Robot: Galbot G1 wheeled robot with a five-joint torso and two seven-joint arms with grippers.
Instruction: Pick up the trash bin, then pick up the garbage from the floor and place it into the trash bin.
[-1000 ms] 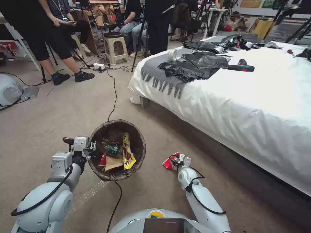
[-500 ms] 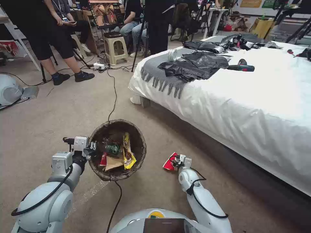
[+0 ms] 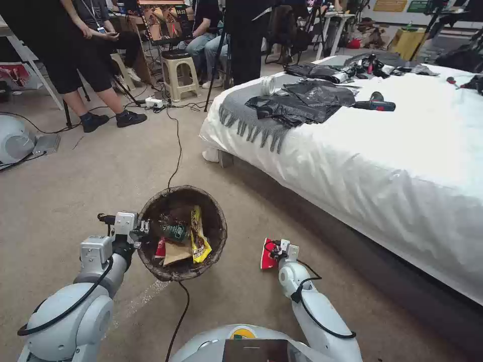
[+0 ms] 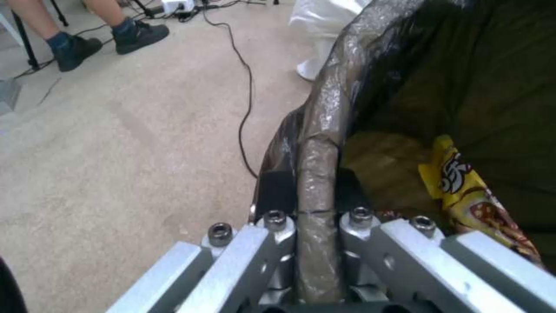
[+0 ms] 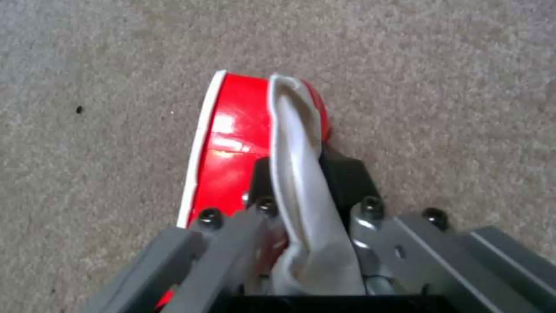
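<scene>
Since 1 s ago: crushed red-and-white cup (image 3: 267, 251) has tipped from lying flat-ish to standing nearly on edge in the right gripper (image 3: 274, 250); arm barely shifted, bin side unchanged.

Bed (image 3: 402, 166) w/ white cover fills the right of head view, well apart from the work. Floor (image 3: 90, 186) is beige carpet; black cable (image 3: 177, 146) runs over it to the bin's far rim.

Trash bin (image 3: 182, 232), dark bag folded over rim, sits front-left of robot. Left gripper (image 3: 141, 230) is clamped on the rim nearest the left arm; left wrist view shows fingers (image 4: 272, 243) closed either side of the bagged rim (image 4: 316, 182). Inside: yellow snack wrapper (image 3: 198, 236), green-label bottle (image 3: 174, 231), brown paper scrap (image 3: 176, 253).

Right gripper is low over carpet, right of bin, just beside it but apart. Jaws pinched on the cup's base end. Can't tell if the cup is touching carpet.
</scene>
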